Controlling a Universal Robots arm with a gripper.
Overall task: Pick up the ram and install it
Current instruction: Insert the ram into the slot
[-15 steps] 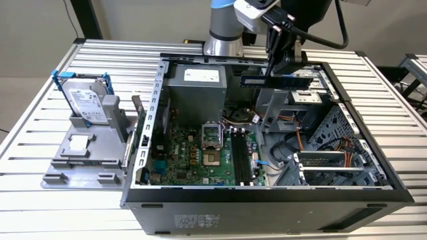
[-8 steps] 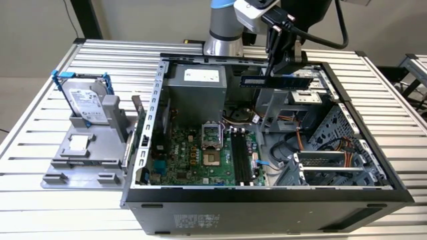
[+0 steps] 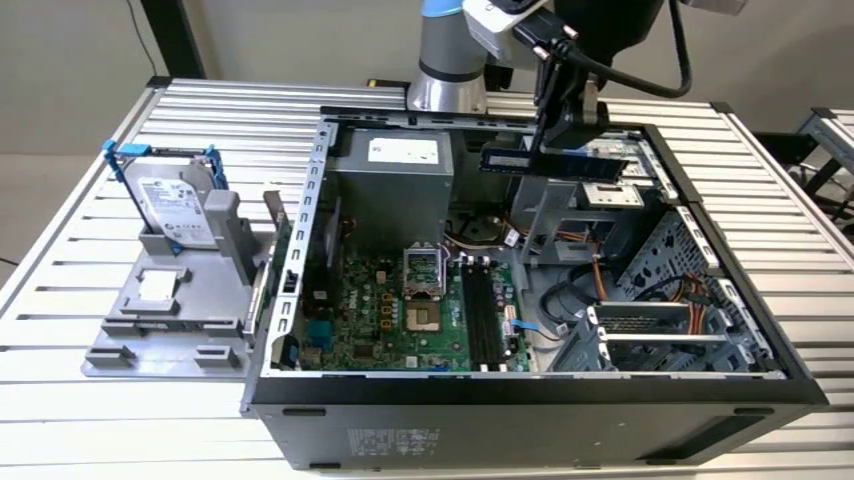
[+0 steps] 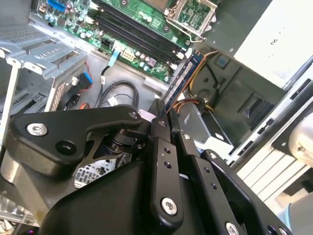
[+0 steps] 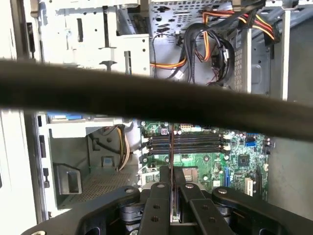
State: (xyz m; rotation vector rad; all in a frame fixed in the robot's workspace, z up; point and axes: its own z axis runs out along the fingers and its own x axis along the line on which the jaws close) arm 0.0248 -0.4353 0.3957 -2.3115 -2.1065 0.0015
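Note:
My gripper [image 3: 561, 148] hangs over the back of the open computer case [image 3: 287, 300], shut on the ram [image 3: 545, 162], a thin dark bluish stick held level above the case. The second wrist view shows the ram [image 4: 182, 81] edge-on, sticking out from between the black fingers [image 4: 161, 147]. In the first wrist view the ram [image 5: 171, 149] is a thin line pointing at the black memory slots [image 5: 188, 144] on the green motherboard [image 5: 210, 164]. In the exterior view the slots [image 3: 487, 320] lie well below and in front of the gripper.
A grey hard drive in a blue bracket [image 3: 171, 205] stands on a grey fixture [image 3: 160, 320] at the exterior view's left. Inside the case are the power supply [image 3: 394, 180], a CPU socket [image 3: 422, 275], cable bundles [image 3: 587, 290] and a metal drive cage [image 3: 661, 335].

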